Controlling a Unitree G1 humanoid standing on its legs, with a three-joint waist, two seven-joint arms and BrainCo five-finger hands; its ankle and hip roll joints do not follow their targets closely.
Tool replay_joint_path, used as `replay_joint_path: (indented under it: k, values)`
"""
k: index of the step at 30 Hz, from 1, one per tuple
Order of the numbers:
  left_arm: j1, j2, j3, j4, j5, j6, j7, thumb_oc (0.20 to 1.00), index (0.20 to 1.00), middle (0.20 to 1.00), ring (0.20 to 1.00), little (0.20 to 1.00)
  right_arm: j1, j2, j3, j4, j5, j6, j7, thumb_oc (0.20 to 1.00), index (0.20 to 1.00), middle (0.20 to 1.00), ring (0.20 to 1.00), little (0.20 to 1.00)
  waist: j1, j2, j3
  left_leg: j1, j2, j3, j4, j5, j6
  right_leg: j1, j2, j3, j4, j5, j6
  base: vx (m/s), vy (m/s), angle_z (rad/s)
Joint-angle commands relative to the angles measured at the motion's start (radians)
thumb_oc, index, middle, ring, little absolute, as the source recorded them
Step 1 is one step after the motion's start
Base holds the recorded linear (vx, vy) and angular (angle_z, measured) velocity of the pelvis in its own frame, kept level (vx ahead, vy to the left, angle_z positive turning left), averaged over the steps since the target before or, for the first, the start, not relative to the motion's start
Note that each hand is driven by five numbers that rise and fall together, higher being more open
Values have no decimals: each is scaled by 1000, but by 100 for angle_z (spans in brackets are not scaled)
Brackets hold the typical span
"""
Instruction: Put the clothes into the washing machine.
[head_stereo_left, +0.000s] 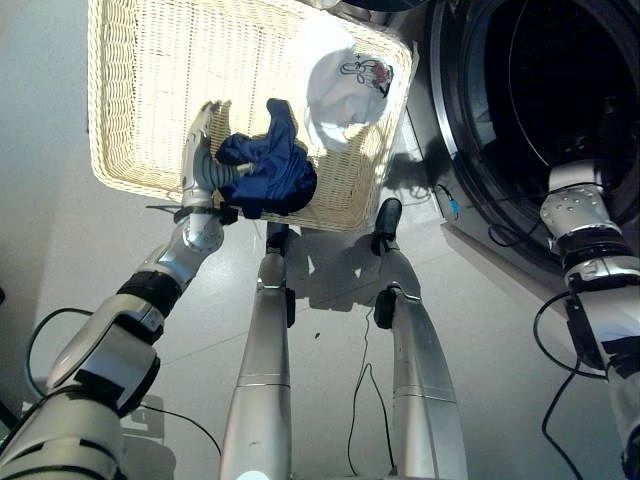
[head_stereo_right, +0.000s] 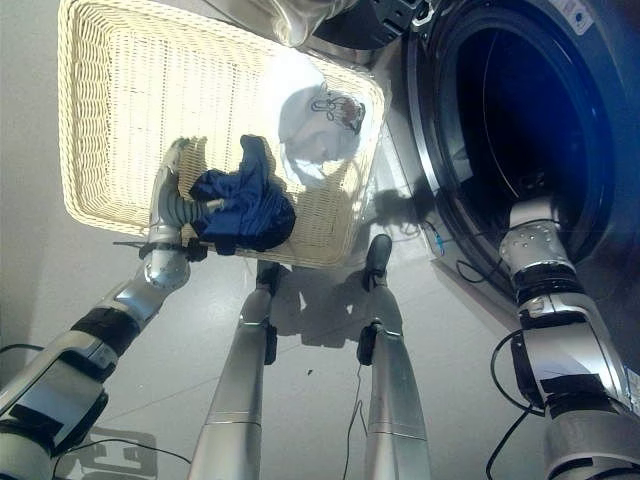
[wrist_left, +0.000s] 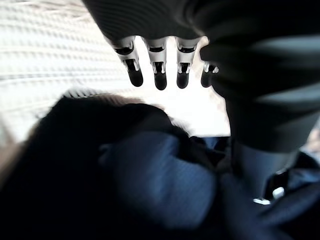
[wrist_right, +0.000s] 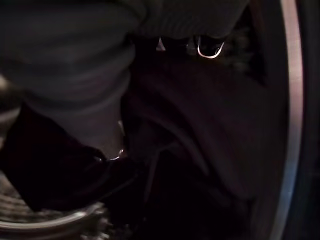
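A dark blue garment (head_stereo_left: 268, 170) lies bunched in the wicker laundry basket (head_stereo_left: 140, 90) near its front rim. My left hand (head_stereo_left: 200, 160) rests against the garment's left side. Its fingers (wrist_left: 160, 75) stretch out straight above the cloth, with the blue fabric against the palm. A white garment (head_stereo_left: 345, 85) with a small print lies further back in the basket, at its right end. My right hand (wrist_right: 75, 60) reaches inside the dark drum of the washing machine (head_stereo_left: 560, 90) on the right. Dark cloth lies around it there and its fingers are lost in the dark.
The basket stands on the pale floor directly left of the washing machine's round door opening (head_stereo_right: 440, 150). Its left half is bare wicker.
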Motion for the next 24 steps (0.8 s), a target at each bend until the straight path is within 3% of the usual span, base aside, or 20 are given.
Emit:
replay_joint_path:
  k: [1, 2, 3, 5, 6, 11, 17, 24]
  values:
    - [30, 2, 47, -29, -18, -60, -80, 1000, 1000, 1000, 1000, 1000, -47, -272, -42, -54, -136, -110, -78, 457, 457, 457, 457, 457, -53, 68, -20, 68, -85, 26, -116, 49, 82, 74, 72, -108, 67, -63, 102, 0, 0, 0]
    - [30, 2, 47, -29, -18, -60, -80, 1000, 1000, 1000, 1000, 1000, -47, -272, -42, -54, -136, -110, -78, 457, 457, 457, 457, 457, -53, 68, -20, 68, -85, 26, -116, 49, 82, 74, 72, -108, 67, -63, 102, 0, 0, 0]
    - [31, 8, 41, -31, -36, -70, -108, 1000, 1000, 1000, 1000, 1000, -45, -283, -47, -49, -149, -102, -81, 953, 953, 953, 953, 953, -53, 70, -20, 71, -87, 25, -119, 49, 84, 76, 72, -106, 65, -65, 101, 0, 0, 0]
    - [25, 17, 30, -28, -55, -81, -155, 1000, 1000, 1000, 1000, 1000, -44, -296, -48, -33, -167, -80, -68, 1000, 1000, 1000, 1000, 1000, -51, 75, -20, 73, -93, 24, -120, 48, 88, 77, 72, -104, 64, -69, 99, 23, 45, -2]
    - [12, 26, 11, -22, -87, -99, -212, 1000, 1000, 1000, 1000, 1000, -52, -304, -41, 28, -148, -47, -30, 1000, 1000, 1000, 1000, 1000, -45, 84, -20, 77, -100, 20, -124, 50, 92, 77, 71, -103, 64, -72, 97, 35, 48, -1]
    - [-20, 48, -63, -55, -102, -84, -326, 1000, 1000, 1000, 1000, 1000, -68, -297, -16, 126, -131, -19, 2, 1000, 1000, 1000, 1000, 1000, -31, 107, -20, 72, -114, 14, -132, 57, 99, 73, 66, -107, 55, -72, 94, 14, -2, 3]
    - [-53, 84, -137, -115, -105, -40, -341, 1000, 1000, 1000, 1000, 1000, -74, -285, 11, 151, -203, 11, -20, 1000, 1000, 1000, 1000, 1000, -22, 119, -20, 71, -121, 13, -130, 53, 106, 74, 63, -111, 53, -72, 94, 3, -2, 1]
    - [-100, 74, -162, -116, -124, -45, -396, 1000, 1000, 1000, 1000, 1000, -97, -247, 52, 121, -269, 42, -10, 1000, 1000, 1000, 1000, 1000, -23, 111, -20, 57, -120, 16, -128, 62, 107, 65, 60, -116, 48, -64, 94, -1, -6, 0]
